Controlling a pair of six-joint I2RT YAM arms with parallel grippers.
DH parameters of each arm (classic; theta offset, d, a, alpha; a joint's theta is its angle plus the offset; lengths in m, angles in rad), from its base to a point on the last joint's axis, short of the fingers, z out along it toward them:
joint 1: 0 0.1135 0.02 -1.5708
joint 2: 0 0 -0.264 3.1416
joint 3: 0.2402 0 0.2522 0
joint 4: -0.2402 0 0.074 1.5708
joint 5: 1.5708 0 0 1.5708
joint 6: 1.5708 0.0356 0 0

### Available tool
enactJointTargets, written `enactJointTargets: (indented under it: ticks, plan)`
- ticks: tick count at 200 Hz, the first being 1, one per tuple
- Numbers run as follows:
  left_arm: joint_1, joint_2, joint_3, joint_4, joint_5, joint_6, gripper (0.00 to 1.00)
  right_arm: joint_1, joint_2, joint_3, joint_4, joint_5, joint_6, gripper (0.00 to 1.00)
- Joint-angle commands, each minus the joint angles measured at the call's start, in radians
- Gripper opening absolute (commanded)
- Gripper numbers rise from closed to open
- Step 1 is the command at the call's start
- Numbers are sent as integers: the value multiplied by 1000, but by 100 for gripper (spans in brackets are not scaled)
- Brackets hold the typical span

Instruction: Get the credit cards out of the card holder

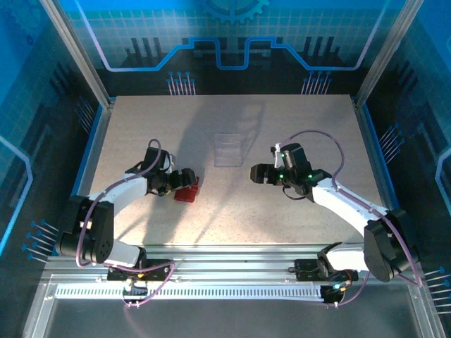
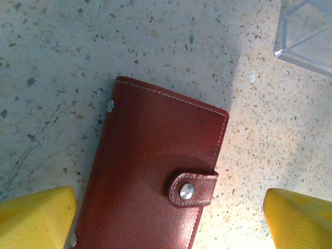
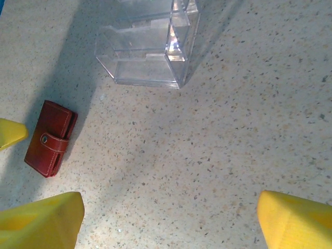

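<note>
Speckled beige tabletop point(image 1: 282, 141) (blue panels point(image 1: 232, 28) around) bears the card holder point(image 1: 188, 191).

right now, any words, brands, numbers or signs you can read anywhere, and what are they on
No readable text anywhere.
card holder: plain red leather with stitching and a metal snap; no brand or lettering on the side that shows.
clear tray: no label.
back wall: gear and circuit-line graphic, no words or numbers.
</note>
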Motion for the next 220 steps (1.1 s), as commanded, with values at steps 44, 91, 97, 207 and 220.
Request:
enactJointTargets:
  ticks: [44,91,97,207,220]
  plan:
    - [-6,126,84,-36,7,-4,83,23,18,31,-27,-38,57,87]
    - [-13,125,71,-48,23,-11,79,24,0,16,-18,-38,57,87]
    - [-16,119,69,-46,23,-13,78,23,-1,14,-15,-38,57,87]
    - [-167,135,61,8,-3,-116,71,25,48,5,21,-89,81,72]
    - [-179,140,68,5,-18,-119,71,25,65,8,31,-112,84,66]
